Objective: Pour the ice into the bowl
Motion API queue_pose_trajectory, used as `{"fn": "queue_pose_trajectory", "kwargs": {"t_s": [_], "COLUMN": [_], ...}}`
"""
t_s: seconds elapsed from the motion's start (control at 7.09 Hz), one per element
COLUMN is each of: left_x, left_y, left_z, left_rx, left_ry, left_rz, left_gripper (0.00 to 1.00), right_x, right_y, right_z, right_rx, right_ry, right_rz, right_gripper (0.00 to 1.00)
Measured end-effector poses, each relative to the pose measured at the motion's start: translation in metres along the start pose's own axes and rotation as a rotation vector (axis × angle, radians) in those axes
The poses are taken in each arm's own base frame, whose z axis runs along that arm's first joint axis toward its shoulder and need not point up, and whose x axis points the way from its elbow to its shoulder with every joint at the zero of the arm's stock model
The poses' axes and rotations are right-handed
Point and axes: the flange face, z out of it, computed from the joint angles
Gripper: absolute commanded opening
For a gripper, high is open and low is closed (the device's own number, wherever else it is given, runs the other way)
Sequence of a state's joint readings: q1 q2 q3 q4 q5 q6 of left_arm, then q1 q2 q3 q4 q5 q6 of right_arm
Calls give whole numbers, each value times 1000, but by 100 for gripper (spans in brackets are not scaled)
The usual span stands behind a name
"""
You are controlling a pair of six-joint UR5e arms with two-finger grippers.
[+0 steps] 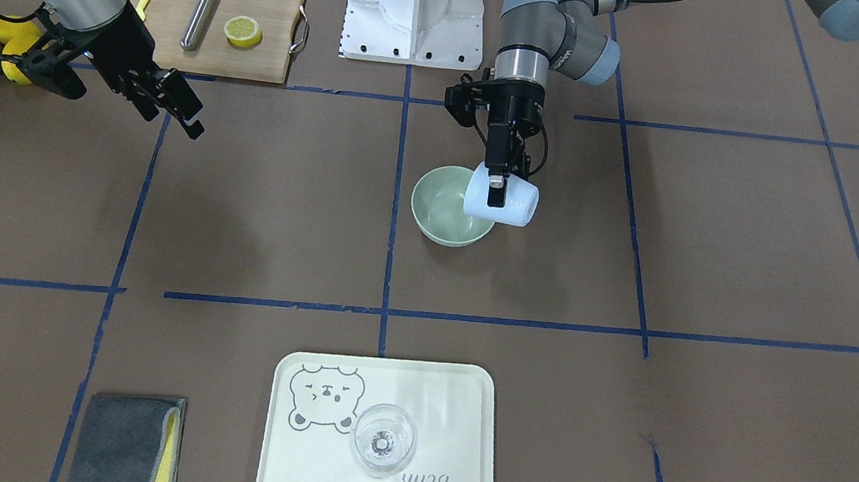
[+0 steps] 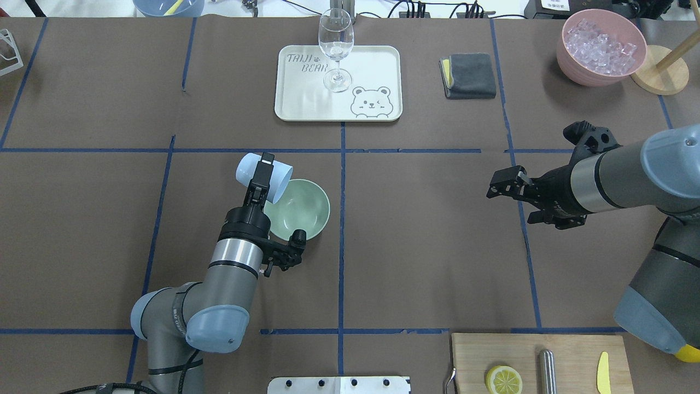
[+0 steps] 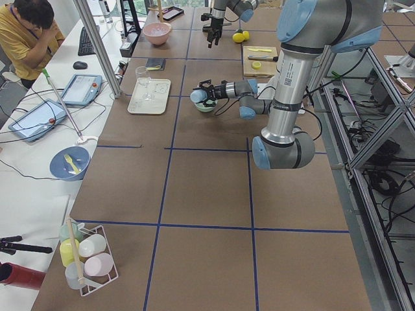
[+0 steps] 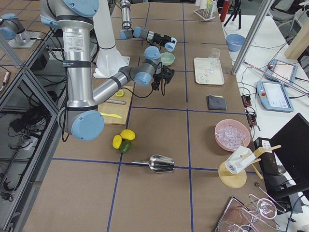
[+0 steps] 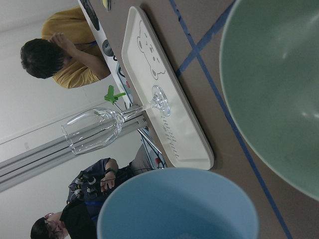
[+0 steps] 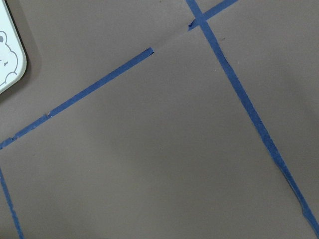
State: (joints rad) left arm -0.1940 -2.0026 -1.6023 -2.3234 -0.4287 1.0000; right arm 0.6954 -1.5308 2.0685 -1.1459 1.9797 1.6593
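Note:
My left gripper is shut on a light blue cup, holding it tipped on its side with the mouth over the rim of the sage-green bowl. Overhead, the cup hangs at the far-left edge of the bowl. The left wrist view shows the cup's rim below and the bowl's inside to the right. The ice is hidden; no cubes show in the bowl or the cup mouth. My right gripper hovers open and empty far off over bare table.
A cream tray with a wine glass lies beyond the bowl. A grey cloth and a pink tub of icy pieces sit at the far right. A cutting board with a lemon half lies near the robot's base.

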Motion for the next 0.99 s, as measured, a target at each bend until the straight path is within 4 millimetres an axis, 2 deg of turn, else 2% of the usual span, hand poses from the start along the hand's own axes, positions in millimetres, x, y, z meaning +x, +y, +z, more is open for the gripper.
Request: {"fn": "queue_pose_trajectory", "kwargs": {"t_s": [0.56,0.71,0.99], "left_x": [7,3,-6], "left_y": [-5,-4,3], "left_z": [-7,-9,-14], "left_rx": [-5,-3,4], "left_ry": [-2,-8,-35], "left_rz": [161,151,9], "left_gripper": [0,0,0], "right_x": [4,4,4], "right_y": [-3,-4,-7], "right_z": [-1,-1,-2], "right_rx": [6,8,12], "right_ry": [5,5,4], "right_rz": [10,11,13], "right_gripper": [100,100,100]}}
